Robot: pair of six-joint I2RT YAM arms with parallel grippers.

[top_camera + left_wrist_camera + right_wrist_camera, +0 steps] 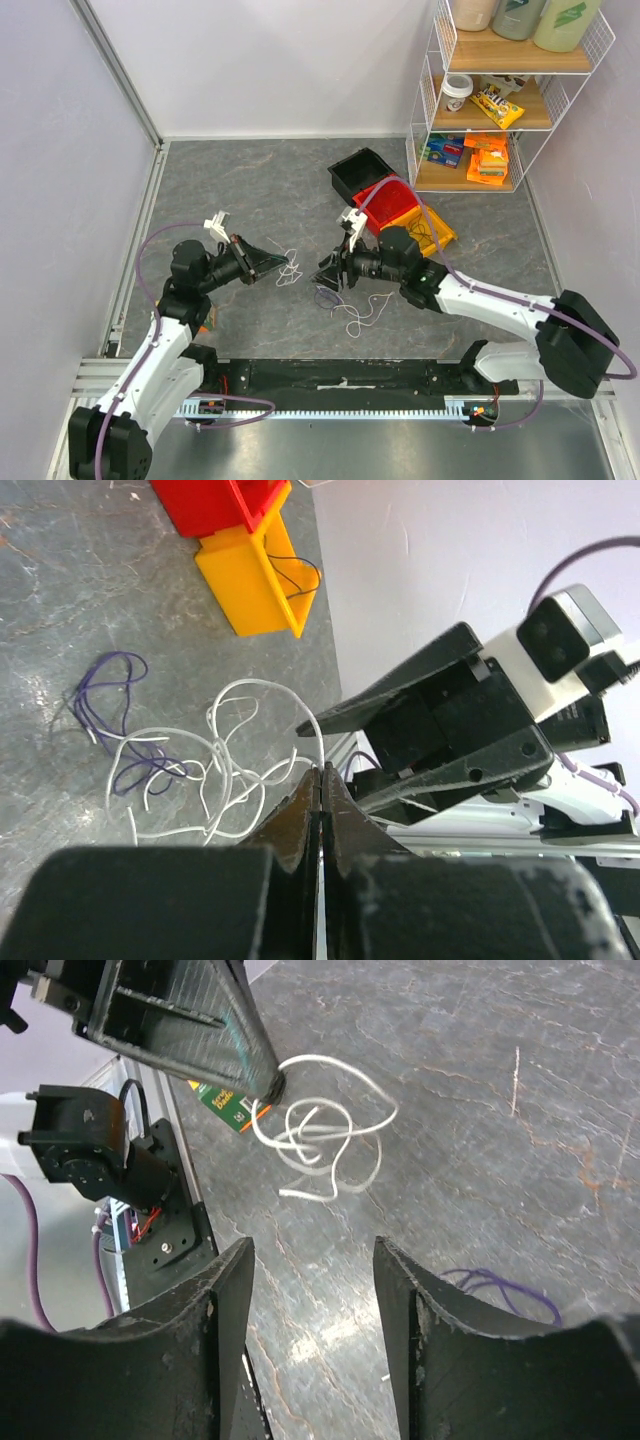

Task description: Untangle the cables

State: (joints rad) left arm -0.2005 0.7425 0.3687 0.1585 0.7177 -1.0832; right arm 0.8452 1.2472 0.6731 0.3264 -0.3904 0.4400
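The left gripper [287, 266] has its two black fingers pressed flat together, with no gap between them in the left wrist view. It is clamped on a thin white wire loop [305, 1138]. The loop springs straight from the fingertips and curls out just beyond and below them in a few overlapping rings. I cannot tell whether its lowest end rests on the dark grey stone-patterned table [240, 190].

The right gripper [312, 1245] points at the left one, tip towards tip and near it, with its fingers apart and nothing between them. The white loop lies straight ahead of that open gap, beyond the fingertips and clear of them.

A thin dark purple wire [325, 296] lies in loose loops on the table just below the right gripper's fingertips, on the side nearer the arm bases. It touches neither finger. In the right wrist view it shows off to one side of the fingers, not between them.

A second limp white wire [365, 312] lies on the table further right, under the right gripper's wrist and beside the purple one. It is well apart from the left gripper's tips.
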